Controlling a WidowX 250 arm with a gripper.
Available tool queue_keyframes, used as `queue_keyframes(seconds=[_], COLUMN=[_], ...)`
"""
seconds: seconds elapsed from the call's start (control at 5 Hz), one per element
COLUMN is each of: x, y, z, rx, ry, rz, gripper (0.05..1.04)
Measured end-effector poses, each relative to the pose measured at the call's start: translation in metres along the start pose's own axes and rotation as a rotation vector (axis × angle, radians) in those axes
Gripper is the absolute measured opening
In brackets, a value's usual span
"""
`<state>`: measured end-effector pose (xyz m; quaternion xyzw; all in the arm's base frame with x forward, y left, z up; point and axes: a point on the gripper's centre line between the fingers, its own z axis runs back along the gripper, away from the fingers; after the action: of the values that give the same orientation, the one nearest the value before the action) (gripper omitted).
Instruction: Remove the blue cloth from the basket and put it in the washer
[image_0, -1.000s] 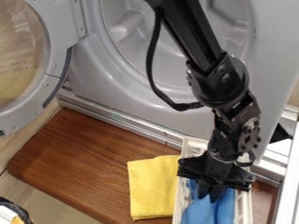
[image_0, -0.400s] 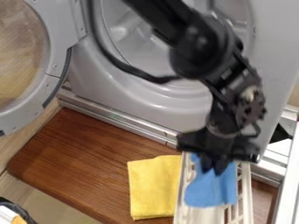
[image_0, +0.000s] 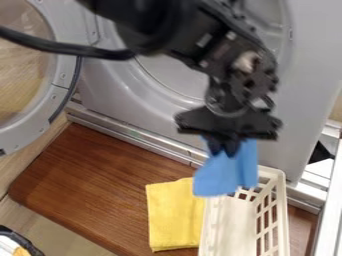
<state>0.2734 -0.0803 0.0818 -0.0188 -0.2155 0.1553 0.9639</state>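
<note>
Blue cloth (image_0: 227, 175) is hanging above the basket's far end, bottom edge overlapping it in view; lift-out is looking done. Gripper (image_0: 223, 149) is holding it above the basket, fingers pinching the cloth's top. Washer (image_0: 163, 122) is standing open behind the basket; moving the cloth in and releasing are remaining. Basket (image_0: 209, 230) is showing its bottom and slotted side. Drum contents: can't tell. Yellow cloth (image_0: 174, 215) is lying just beside the basket, outside it.
</note>
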Motion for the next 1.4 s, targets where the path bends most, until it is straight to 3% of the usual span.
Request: queue_keyframes(seconds=[0.2,0.6,0.8,1.0,1.4], x=[0.017,0.056,0.074,0.082,0.121], y=[0.018,0.046,0.056,0.056,0.056], z=[0.006,0.003,-0.01,-0.026,-0.07], rx=[0.034,0.065,0.066,0.074,0.066], ry=[-0.057,-0.106,-0.107,-0.076,-0.035], rz=[0.039,0.109,0.124,0.126,0.13], gripper=[0.086,0.086,0.086,0.086,0.086])
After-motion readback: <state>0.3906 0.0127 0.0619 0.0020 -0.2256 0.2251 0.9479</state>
